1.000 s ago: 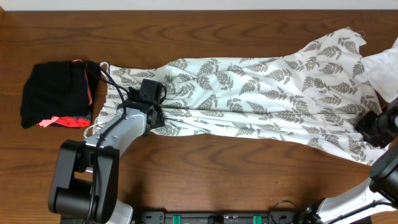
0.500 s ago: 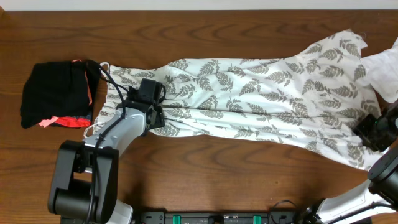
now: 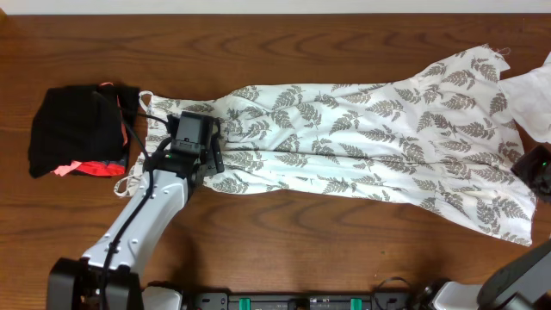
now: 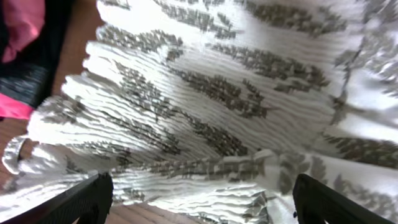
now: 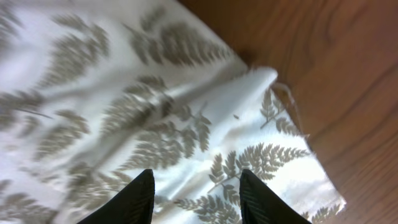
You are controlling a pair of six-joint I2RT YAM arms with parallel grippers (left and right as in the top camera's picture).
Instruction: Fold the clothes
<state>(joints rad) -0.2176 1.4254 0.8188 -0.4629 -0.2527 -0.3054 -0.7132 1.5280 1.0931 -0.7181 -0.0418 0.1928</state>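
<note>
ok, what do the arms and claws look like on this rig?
Left arm: silver-grey links, black joints, a black cable looped along it. Right arm: same grey link, mostly off frame, small green spot on its black wrist block. Left claw and right claw: plain matte black fingers, the right pair tapered. No markings readable.

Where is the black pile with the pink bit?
In the overhead view, the black pile sits on the left side of the table, right next to the strap end of the leafy dress.
</note>
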